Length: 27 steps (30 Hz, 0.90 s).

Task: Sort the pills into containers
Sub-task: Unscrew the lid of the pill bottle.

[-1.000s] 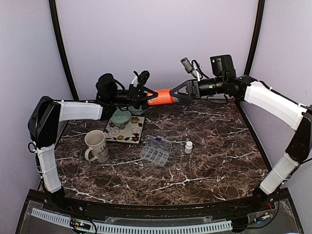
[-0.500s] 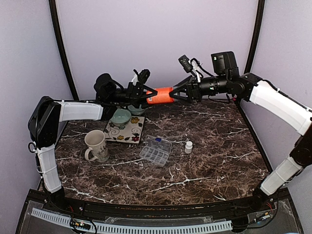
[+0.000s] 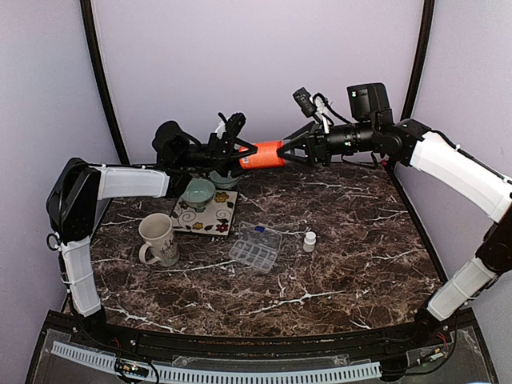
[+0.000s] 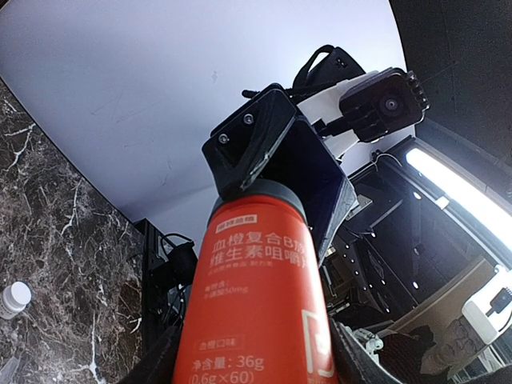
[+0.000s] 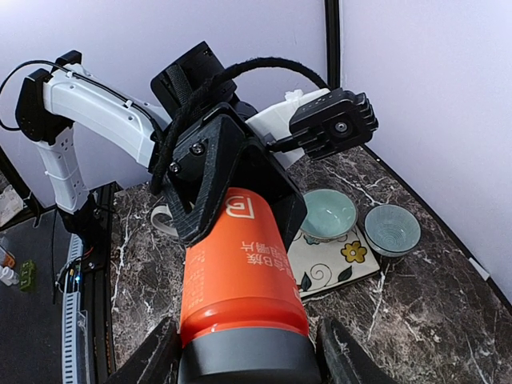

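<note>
**Top external view: the sorting is only beginning, and the bottle is not yet open**

Both arms are holding the orange pill bottle (image 3: 264, 154) in the air above the far side of the table (image 3: 360, 264), and it is lying sideways between them. The left claw (image 3: 238, 156) is clamping the orange body. The right claw (image 3: 288, 151) is clamping the dark cap (image 5: 244, 364) at the other end. The right wrist view is showing this cap sitting on the bottle, between the fingers. So, in my judgement, the work is standing at the step of unscrewing, and no pill is coming out yet.

The organiser box (image 3: 256, 248), whose small cells are the containers, is lying flat near the middle of the table, well apart from both claws. I am not seeing any pill in its cells, but they are too small to be sure. I also cannot tell if its lid is open. A small white bottle (image 3: 310, 241) is standing just beside the box on its right, with its cap on.

What is remaining, as I am judging it: taking off the cap, bringing the bottle over the box, and putting the pills into the cells. Nearly the whole task is waiting.
</note>
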Each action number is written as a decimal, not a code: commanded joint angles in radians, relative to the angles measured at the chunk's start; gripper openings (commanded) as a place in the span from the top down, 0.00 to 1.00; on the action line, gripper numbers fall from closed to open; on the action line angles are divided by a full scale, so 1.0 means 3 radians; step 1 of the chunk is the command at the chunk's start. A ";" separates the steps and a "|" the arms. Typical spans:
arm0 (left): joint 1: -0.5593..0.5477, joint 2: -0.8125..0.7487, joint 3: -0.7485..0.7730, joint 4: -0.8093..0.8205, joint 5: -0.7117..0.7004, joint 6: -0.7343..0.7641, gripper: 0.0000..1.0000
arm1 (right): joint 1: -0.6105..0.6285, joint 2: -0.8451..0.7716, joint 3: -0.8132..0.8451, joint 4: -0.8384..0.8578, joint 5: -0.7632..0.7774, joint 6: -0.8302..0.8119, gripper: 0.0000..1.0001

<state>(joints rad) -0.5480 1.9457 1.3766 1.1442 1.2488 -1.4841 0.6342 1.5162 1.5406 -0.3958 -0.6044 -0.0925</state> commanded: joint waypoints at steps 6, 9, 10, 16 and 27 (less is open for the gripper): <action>0.0047 -0.0105 0.0141 0.0497 0.0145 -0.0137 0.95 | -0.0177 -0.0116 0.0001 -0.0016 0.0273 0.0044 0.72; 0.0048 -0.0104 0.0142 0.0522 0.0157 -0.0163 0.95 | -0.0257 -0.0143 -0.0056 0.0064 0.0136 0.0128 0.71; 0.0047 -0.0104 0.0140 0.0530 0.0155 -0.0170 0.95 | -0.0269 -0.0149 -0.0061 0.0069 0.0125 0.0129 0.71; 0.0048 -0.0082 0.0151 0.0651 0.0142 -0.0279 0.95 | -0.0273 -0.0103 -0.0053 0.0064 0.0046 0.0160 0.63; 0.0047 -0.0066 0.0157 0.0741 0.0144 -0.0350 0.95 | -0.0274 -0.0039 -0.0008 0.0067 -0.0007 0.0256 0.52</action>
<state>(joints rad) -0.5541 1.9610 1.3869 1.2236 1.2461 -1.5860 0.6094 1.5105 1.5364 -0.3641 -0.6739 -0.0326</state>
